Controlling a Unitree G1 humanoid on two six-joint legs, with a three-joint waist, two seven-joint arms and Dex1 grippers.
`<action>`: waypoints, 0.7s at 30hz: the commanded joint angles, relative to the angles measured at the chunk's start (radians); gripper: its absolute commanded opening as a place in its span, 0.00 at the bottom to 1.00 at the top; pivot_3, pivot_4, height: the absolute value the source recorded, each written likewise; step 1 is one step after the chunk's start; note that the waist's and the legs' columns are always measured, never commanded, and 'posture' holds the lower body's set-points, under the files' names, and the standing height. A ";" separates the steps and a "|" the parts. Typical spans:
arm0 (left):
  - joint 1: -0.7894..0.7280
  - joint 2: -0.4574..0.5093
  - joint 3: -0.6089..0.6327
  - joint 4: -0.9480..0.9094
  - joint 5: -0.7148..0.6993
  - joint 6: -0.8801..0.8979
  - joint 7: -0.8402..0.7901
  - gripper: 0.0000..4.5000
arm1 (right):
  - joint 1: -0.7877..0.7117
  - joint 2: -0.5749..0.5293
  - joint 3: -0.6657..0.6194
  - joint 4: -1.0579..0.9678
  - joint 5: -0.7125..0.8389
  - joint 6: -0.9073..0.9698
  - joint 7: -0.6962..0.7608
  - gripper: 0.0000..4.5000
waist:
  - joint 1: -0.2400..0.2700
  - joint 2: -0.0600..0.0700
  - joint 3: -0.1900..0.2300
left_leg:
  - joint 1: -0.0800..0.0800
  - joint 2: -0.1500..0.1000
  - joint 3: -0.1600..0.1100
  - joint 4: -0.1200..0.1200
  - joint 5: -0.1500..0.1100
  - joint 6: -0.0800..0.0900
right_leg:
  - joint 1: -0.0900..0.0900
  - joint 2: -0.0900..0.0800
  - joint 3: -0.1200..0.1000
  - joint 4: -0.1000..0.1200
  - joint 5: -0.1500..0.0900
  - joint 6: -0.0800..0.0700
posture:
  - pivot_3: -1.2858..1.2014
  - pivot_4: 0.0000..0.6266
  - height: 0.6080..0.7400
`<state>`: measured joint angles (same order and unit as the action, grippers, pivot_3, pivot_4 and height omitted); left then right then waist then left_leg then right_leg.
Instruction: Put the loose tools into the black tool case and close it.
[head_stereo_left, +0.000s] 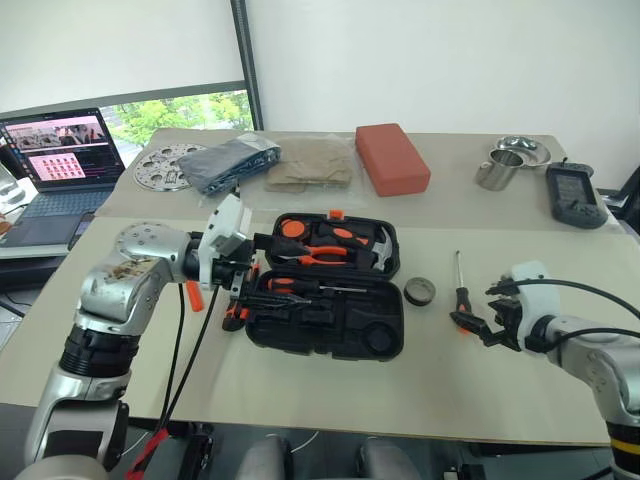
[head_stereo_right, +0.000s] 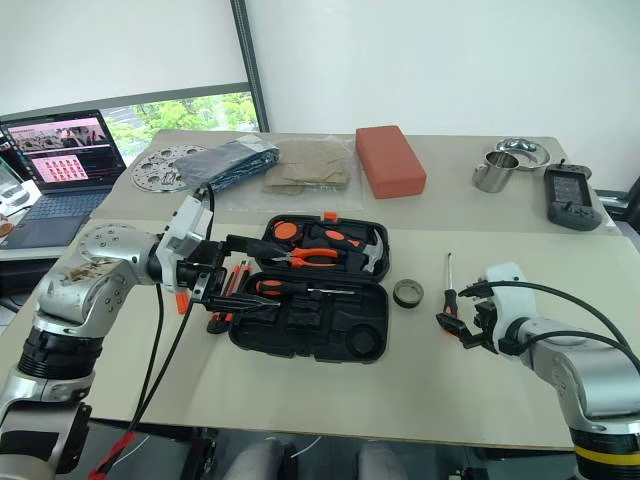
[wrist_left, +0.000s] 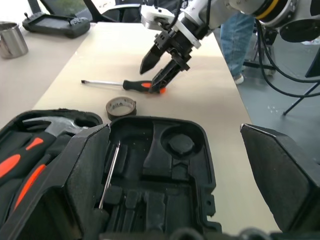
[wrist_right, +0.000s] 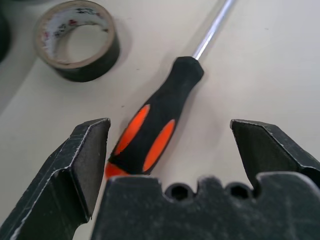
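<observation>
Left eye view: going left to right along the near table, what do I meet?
Left gripper → black tool case → tape roll → screwdriver → right gripper.

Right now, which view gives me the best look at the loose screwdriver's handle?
The right wrist view: the screwdriver handle lies large between the open right gripper fingers. The left wrist view shows it whole but farther off; the eye views show it small beside the tape roll.
</observation>
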<state>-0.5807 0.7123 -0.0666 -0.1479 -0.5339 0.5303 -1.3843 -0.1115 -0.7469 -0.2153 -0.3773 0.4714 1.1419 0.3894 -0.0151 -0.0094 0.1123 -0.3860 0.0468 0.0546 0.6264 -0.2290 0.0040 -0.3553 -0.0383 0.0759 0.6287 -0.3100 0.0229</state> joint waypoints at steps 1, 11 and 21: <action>0.001 0.047 0.003 -0.043 0.000 0.016 -0.001 1.00 | -0.023 -0.001 0.005 0.003 -0.028 0.008 -0.019 0.69 | 0.000 0.000 0.000 | 0.000 0.000 0.000 0.000 0.000 0.000 | 0.000 0.000 0.000 0.000 0.000 0.000 | 0.52 0.24 1.00; 0.042 0.106 0.074 -0.107 -0.051 0.060 0.056 1.00 | -0.044 0.028 -0.022 0.038 -0.062 -0.025 -0.054 0.22 | -0.001 0.000 0.000 | 0.000 0.001 0.000 0.000 0.000 0.000 | 0.000 0.000 0.000 0.000 0.000 0.000 | 0.52 0.24 1.00; 0.189 0.180 0.281 -0.191 -0.124 0.149 0.181 1.00 | -0.162 -0.041 0.134 0.026 -0.124 -0.517 0.262 0.22 | -0.015 0.002 0.004 | 0.001 0.003 0.001 -0.001 0.000 0.000 | -0.002 0.003 0.004 0.001 0.000 0.000 | 0.52 0.24 1.00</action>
<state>-0.4059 0.8663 0.1430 -0.2955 -0.6220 0.6597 -1.2243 -0.2377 -0.7740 -0.1117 -0.3153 0.3540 0.7396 0.5672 -0.0297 -0.0076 0.1159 -0.3842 0.0496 0.0555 0.6246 -0.2290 0.0040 -0.3570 -0.0345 0.0806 0.6293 -0.3103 0.0230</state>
